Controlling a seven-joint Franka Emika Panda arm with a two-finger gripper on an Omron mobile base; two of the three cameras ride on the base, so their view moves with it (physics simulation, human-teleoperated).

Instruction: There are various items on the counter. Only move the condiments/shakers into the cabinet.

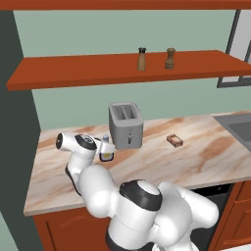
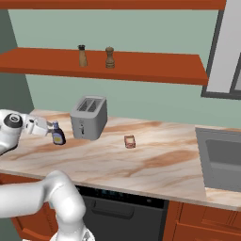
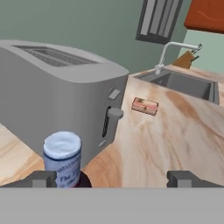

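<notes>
While our gripper (image 3: 113,178) stands wide open, its two dark fingertips (image 3: 183,178) spread far apart with nothing clamped between them, we see the dark sauce bottle (image 2: 58,134) upright on the counter (image 2: 155,164) toward the left end, just beside the left fingertip in the hand view, where its bluish cap (image 3: 63,146) rises near the bottom; we cannot tell whether the tip touches it. From the right base view the gripper sits level with the bottle, on its left side, and in the left base view the bottle (image 1: 106,151) shows partly behind the hand. Just to the bottle's right stands the grey toaster (image 1: 125,124), near the back edge of the worktop, its lever side facing the front. Farther right along the counter, well apart from the toaster, lies the small orange-brown block (image 1: 174,140) in the middle of the worktop. At the right end we see the sink (image 2: 223,157) sunk into the stone, with a faucet (image 3: 173,51) behind it in the hand view. Up on the cabinet (image 1: 88,71), the open red-brown shelf on the wall, the light-wood shaker (image 1: 141,59) with its black top and the brown mill (image 1: 170,58) stand upright near each other, above the toaster.
</notes>
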